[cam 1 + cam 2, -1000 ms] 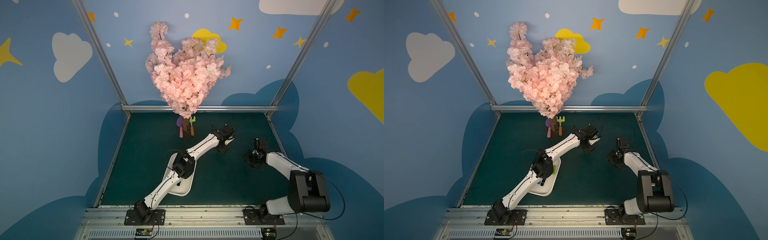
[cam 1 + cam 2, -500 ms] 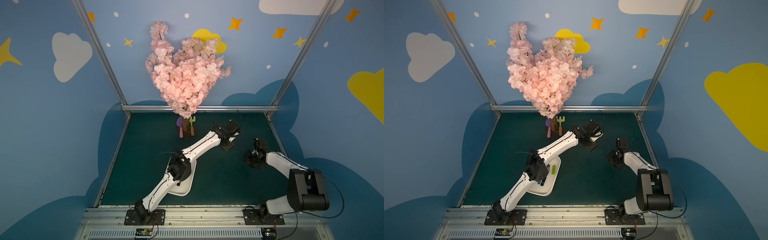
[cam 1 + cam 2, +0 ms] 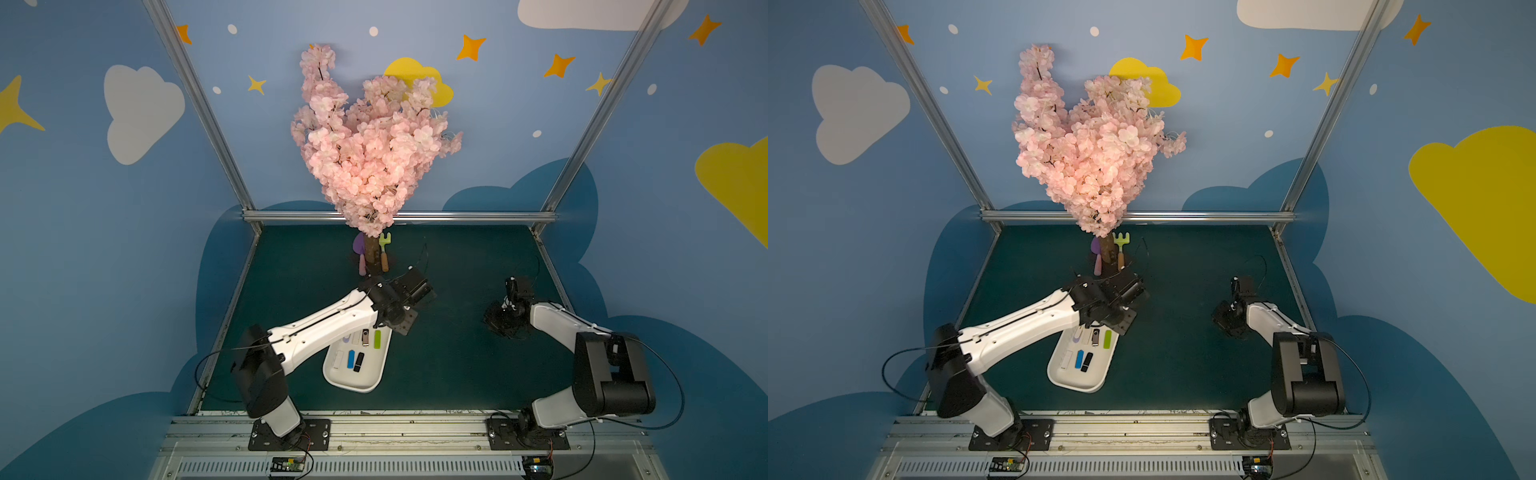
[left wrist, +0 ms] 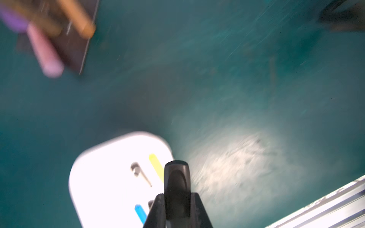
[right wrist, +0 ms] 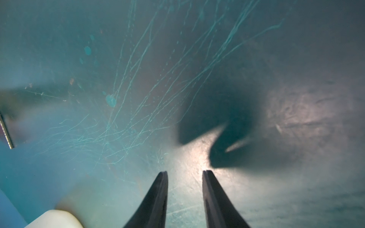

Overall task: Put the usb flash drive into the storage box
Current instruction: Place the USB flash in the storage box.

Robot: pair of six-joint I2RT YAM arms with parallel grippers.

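The storage box is a shallow white tray near the front middle of the green mat. Several usb flash drives lie in it, among them a green one, a silver-and-black one and a blue one. My left gripper hangs at the tray's far right corner, jaws shut on a black usb flash drive. In the blurred left wrist view it sits beside the tray and the yellow-green stick. My right gripper is low over bare mat on the right, open and empty.
A pink blossom tree stands at the back middle, with a green toy rake and a purple shovel at its trunk. A metal rail runs along the front edge. Frame posts mark the back corners.
My left arm has swung back from the far middle of the mat toward the tray, its gripper still shut. The right arm has stayed where it was.
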